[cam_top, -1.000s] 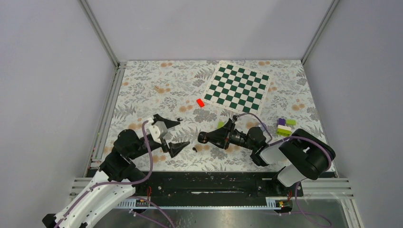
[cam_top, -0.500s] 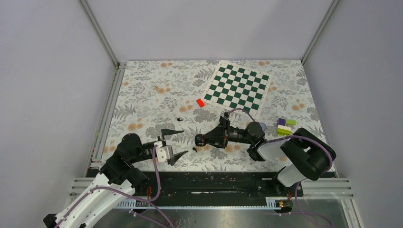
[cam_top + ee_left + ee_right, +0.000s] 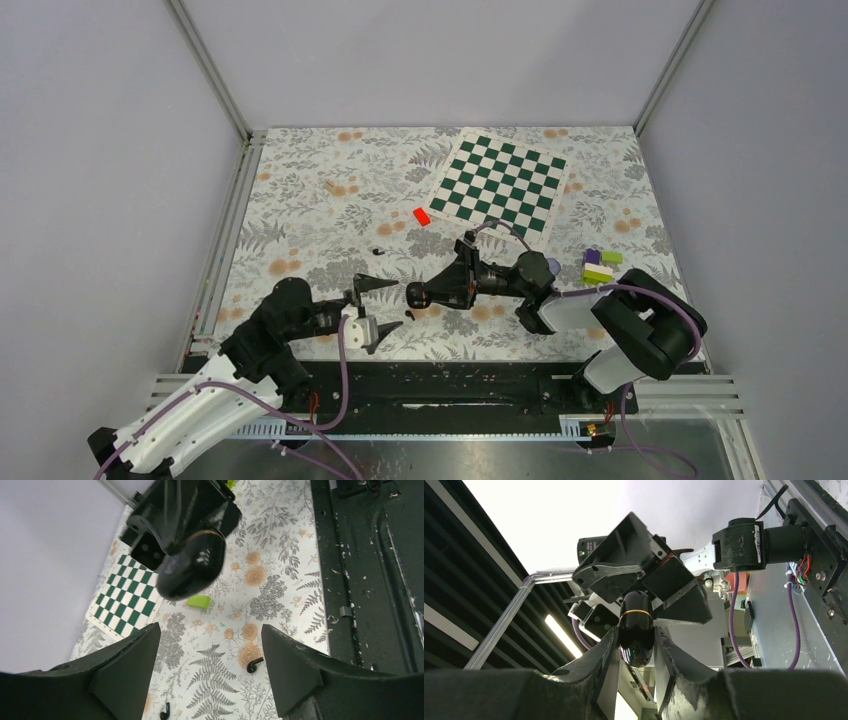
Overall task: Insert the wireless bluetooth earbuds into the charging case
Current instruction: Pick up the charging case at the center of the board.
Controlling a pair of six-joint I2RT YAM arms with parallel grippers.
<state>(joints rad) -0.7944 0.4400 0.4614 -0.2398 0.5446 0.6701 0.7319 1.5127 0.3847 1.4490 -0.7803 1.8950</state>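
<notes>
The charging case [image 3: 416, 294] is a glossy black pebble, closed, with a thin gold seam. My right gripper [image 3: 426, 292] is shut on it and holds it above the mat; in the right wrist view the case [image 3: 636, 630] sits between the fingers of the right gripper [image 3: 636, 647]. One black earbud [image 3: 409, 315] lies on the mat just below the case, another [image 3: 378, 250] farther back. My left gripper [image 3: 382, 312] stands open, left of the case. In the left wrist view the open left gripper [image 3: 210, 652] frames both earbuds [image 3: 254, 664] [image 3: 165, 711], with the case [image 3: 192, 567] hanging beyond.
A green-and-white chessboard [image 3: 500, 182] lies at the back right. A red block [image 3: 422, 216] sits beside it, and purple and green blocks [image 3: 600, 265] at the right. A lime block [image 3: 198, 600] lies under the right gripper. The black front rail [image 3: 440, 385] borders the mat.
My left gripper has swung toward the front edge and nearer the case, its jaws narrowing a little. The right gripper has carried the case slightly left.
</notes>
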